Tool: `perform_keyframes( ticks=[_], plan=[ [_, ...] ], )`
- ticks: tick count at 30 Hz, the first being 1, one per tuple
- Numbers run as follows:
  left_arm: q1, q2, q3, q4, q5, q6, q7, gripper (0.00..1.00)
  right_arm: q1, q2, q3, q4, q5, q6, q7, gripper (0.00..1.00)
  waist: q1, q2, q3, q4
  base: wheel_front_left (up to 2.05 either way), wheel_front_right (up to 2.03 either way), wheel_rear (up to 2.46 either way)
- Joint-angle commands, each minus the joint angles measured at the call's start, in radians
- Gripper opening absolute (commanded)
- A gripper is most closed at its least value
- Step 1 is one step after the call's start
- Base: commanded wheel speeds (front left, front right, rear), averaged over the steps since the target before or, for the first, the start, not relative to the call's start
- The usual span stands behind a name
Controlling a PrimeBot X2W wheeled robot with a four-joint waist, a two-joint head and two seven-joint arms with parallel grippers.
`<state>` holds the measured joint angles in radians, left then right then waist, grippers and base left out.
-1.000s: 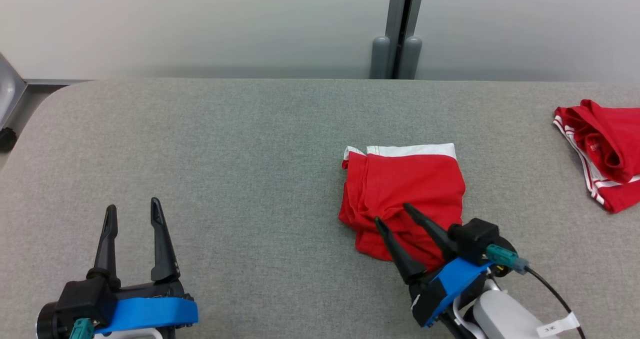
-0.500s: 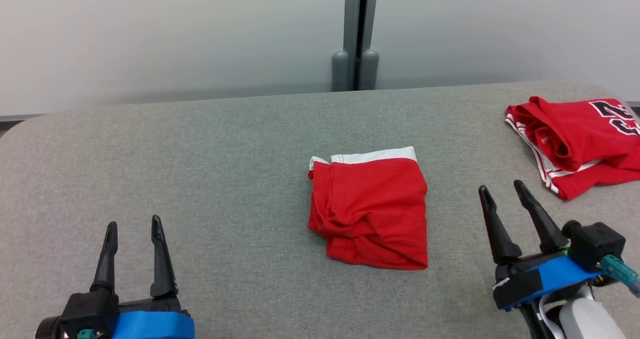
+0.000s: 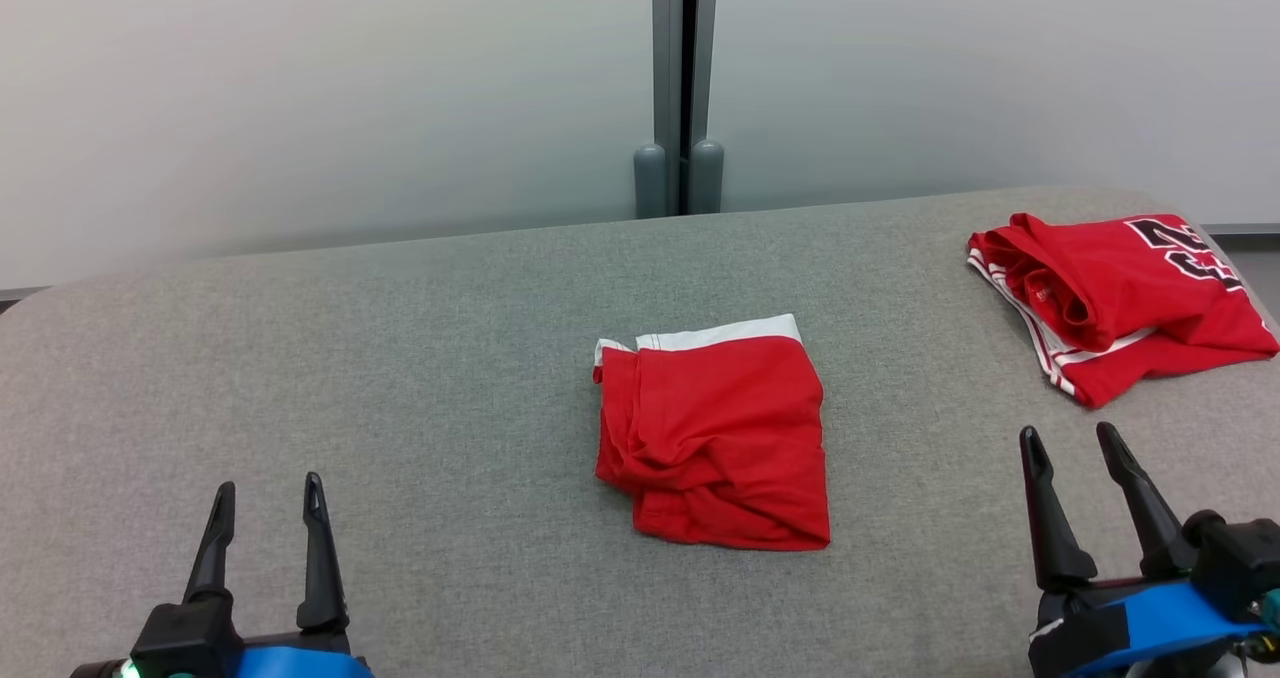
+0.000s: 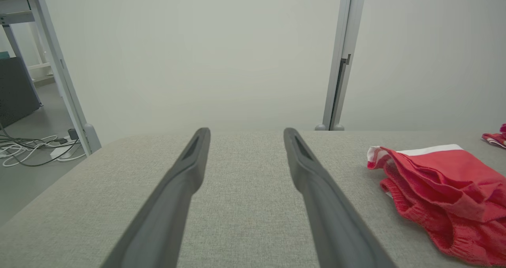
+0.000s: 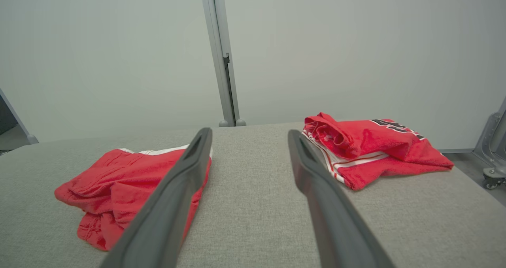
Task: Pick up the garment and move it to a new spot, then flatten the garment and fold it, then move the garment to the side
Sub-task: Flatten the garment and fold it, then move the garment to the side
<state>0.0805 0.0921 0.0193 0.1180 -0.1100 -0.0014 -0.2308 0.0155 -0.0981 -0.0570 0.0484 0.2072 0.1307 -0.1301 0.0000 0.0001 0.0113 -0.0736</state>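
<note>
Though folded square, garment (image 3: 715, 438) looks rumpled.

Light was bright, soft and even; the red garment (image 3: 715, 438) threw only a faint shadow at its near edge on the surface (image 3: 400, 388). The head view was sharp. Nearer the lens than the garment, the left claw (image 4: 246, 132) and right claw (image 5: 249, 132) blurred in the wrist views.

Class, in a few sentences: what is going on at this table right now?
On a grey fabric-covered table, a folded red garment with a white hem lies in the middle, untouched. The robot's left gripper and right gripper hang open and empty near the front edge, one either side. A red jersey with black numbers lies bunched at the far right.
</note>
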Motion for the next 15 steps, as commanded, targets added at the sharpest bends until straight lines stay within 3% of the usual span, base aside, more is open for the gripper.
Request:
perform_keyframes(
  ticks=[1, 15],
  plan=[
    [0.012, 0.008, -0.003, -0.012, 0.008, 0.007, 0.011, 1.00, 0.025, 0.011, -0.007, -0.019, -0.009, 0.000, 0.013, 1.00, 0.0000, -0.0001, -0.004, 0.001, 0.00, 0.00, 0.00],
    [0.034, 0.030, -0.016, -0.074, 0.007, 0.020, 0.080, 1.00, 0.077, 0.045, 0.010, -0.106, -0.049, 0.000, 0.092, 1.00, 0.0000, -0.0001, -0.009, 0.023, 0.00, 0.00, 0.00]
  ],
)
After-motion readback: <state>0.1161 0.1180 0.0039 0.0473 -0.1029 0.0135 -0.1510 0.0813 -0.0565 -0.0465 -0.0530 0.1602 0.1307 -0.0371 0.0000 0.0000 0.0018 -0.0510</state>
